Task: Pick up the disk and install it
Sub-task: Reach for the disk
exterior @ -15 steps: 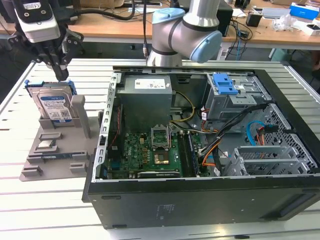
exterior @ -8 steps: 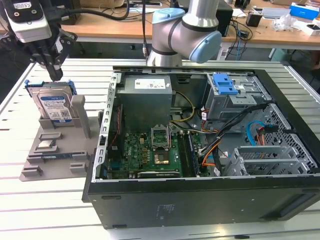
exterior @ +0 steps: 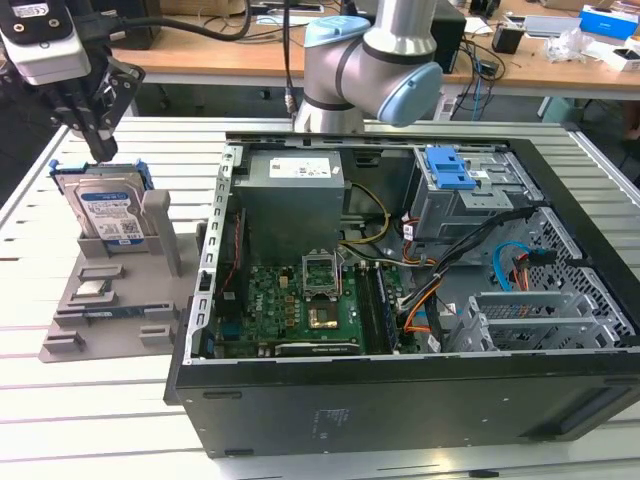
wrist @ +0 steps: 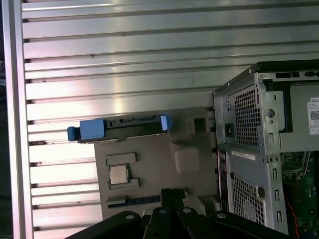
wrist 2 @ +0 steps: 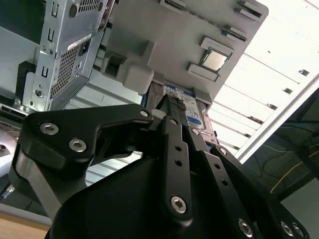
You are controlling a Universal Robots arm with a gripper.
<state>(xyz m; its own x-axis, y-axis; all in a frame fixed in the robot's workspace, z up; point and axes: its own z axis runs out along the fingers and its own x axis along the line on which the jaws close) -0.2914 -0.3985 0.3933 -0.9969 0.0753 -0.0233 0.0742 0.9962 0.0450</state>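
The disk (exterior: 105,215) stands upright on its edge in a slot of a grey holder tray (exterior: 60,340) at the exterior view's left, its white-and-blue label facing the camera and blue frame around it. In the first wrist view the disk (wrist: 119,128) appears edge-on from above, with blue tabs at both ends. My gripper (exterior: 100,150) hangs just above the disk's top edge, fingers together and holding nothing. In the second wrist view the gripper (wrist 2: 172,102) points down at the disk's label (wrist 2: 189,110). The gripper (wrist: 169,191) also shows in the first wrist view.
An open computer case (exterior: 300,420) lies on the slatted table to the exterior view's right of the tray, with a grey power supply box (exterior: 295,195) and a drive cage with a blue latch (exterior: 450,170). The tray also carries a processor chip (exterior: 92,290). The arm's base (exterior: 370,60) stands behind.
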